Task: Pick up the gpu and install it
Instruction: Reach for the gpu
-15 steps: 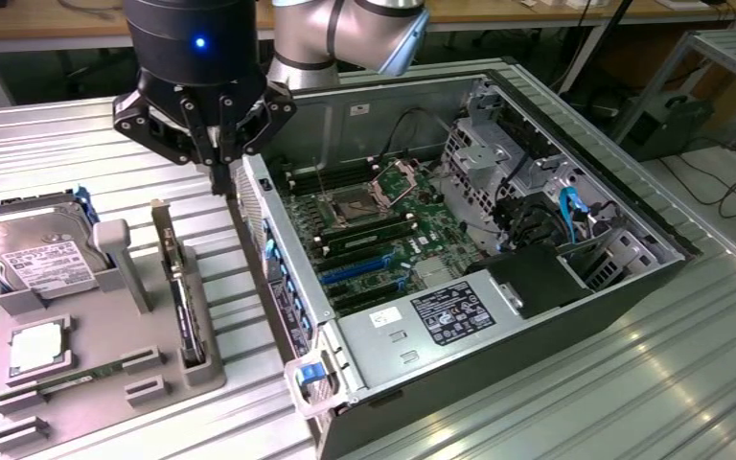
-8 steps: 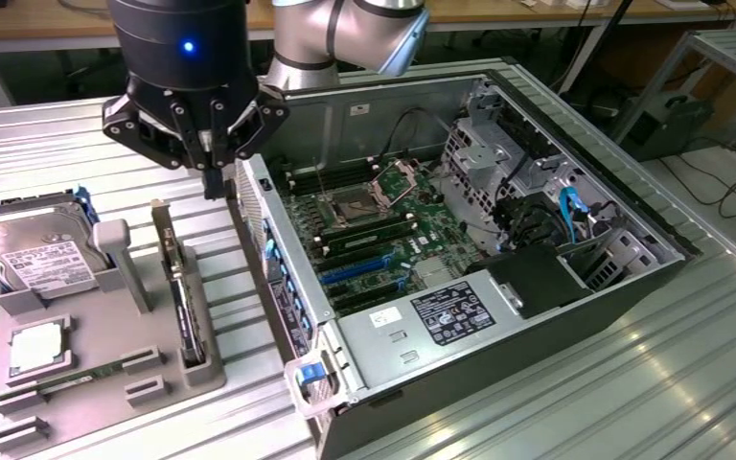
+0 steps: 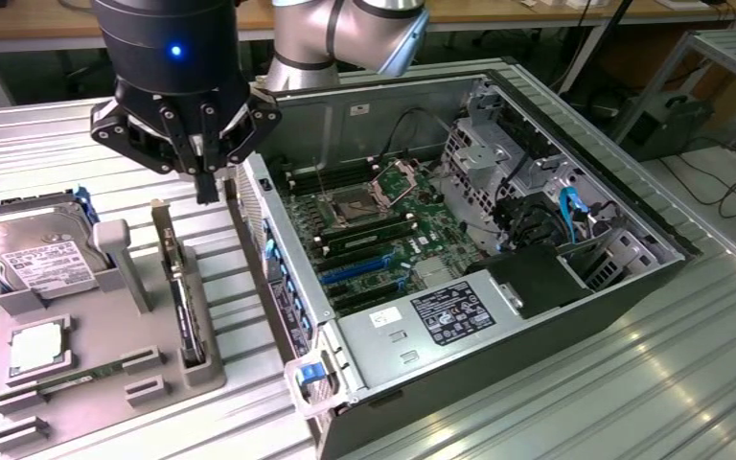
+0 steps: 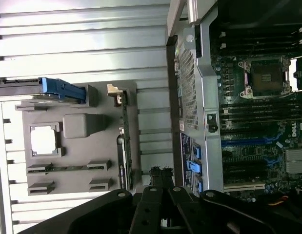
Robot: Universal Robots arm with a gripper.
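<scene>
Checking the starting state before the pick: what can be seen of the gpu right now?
The gpu is a thin card standing on its long edge in a slot of the grey holder, beside the open computer case. Seen edge-on, it shows a dark board edge with a pale metal bracket at its far end. The holder alone touches it. The shut end effector hangs near the bracket end, clear of the card.

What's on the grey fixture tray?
Hard drive, CPU, RAM stick, and the gpu standing on edge. Its lower edge is hidden in a slot of the grey tray.
</scene>
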